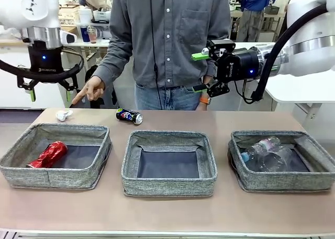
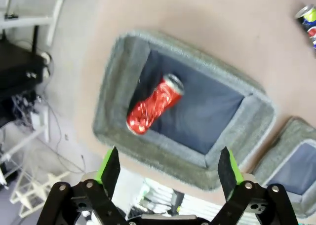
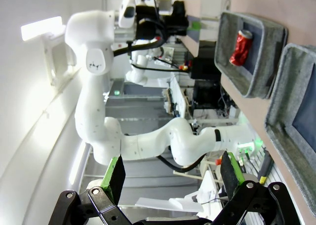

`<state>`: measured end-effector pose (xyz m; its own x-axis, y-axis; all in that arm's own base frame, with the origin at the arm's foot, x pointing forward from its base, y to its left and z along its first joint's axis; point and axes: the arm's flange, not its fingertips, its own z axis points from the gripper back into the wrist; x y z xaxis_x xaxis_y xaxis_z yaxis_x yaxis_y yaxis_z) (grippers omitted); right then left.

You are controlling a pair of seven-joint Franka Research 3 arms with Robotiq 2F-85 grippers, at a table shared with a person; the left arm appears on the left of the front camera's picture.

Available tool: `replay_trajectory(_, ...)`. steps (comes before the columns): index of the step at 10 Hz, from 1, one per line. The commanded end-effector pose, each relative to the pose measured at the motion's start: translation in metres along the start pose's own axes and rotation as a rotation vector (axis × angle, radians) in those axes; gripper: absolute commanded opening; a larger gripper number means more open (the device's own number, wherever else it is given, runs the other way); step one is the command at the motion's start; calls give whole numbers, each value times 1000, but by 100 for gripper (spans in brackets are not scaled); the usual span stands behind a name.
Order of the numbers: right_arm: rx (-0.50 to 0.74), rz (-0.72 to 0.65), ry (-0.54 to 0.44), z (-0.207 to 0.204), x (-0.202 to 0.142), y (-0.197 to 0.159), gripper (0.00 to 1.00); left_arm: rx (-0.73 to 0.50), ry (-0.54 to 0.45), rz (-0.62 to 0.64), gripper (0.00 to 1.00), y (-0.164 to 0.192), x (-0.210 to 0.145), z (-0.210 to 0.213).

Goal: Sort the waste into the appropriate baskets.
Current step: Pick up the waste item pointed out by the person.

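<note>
a: what's left to sort?
b: the dark blue-black drink can (image 1: 129, 116). it lies on its side on the tan counter (image 1: 167, 213), just behind the middle grey woven fabric basket (image 1: 168, 184), near its rear left corner. farther left of that basket sits a small white crumpled paper ball (image 1: 64, 115).
a: how would the can handle?
b: light, thin-walled, slick and ready to roll, i'd guess. take it across the round body, gently. the paper is soft.
a: and around it?
b: left of the middle basket, the left-hand basket (image 1: 52, 178) holds a shiny red crushed can (image 1: 48, 155). to its right, the right-hand basket (image 1: 285, 184) holds clear plastic bottles (image 1: 264, 152). the left gripper (image 1: 50, 95) hangs high to its left, fingers spread, empty. the right gripper (image 1: 200, 72) is up behind it, turned sideways, fingers also apart. a person's hand (image 1: 90, 90) points down towards the paper ball. the room beyond is a cluttered lab.
</note>
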<state>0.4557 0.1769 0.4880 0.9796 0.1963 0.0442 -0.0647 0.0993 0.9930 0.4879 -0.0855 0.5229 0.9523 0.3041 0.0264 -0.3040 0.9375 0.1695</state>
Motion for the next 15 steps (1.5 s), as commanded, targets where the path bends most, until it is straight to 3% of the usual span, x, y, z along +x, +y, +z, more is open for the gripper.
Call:
replay_trajectory(1, -1, 15, -11, -1, -1, 0, 100, 14, -89, -65, 100, 1, 8, -5)
replay_trajectory(6, -1, 15, -11, -1, -1, 0, 100, 41, -18, -218, 100, -1, 37, -32)
replay_trajectory(11, -1, 15, -11, -1, -1, 0, 100, -41, 10, -271, 100, -6, 86, -80)
replay_trajectory(15, -1, 15, -11, -1, -1, 0, 100, -101, 42, -226, 100, -7, 124, -111)
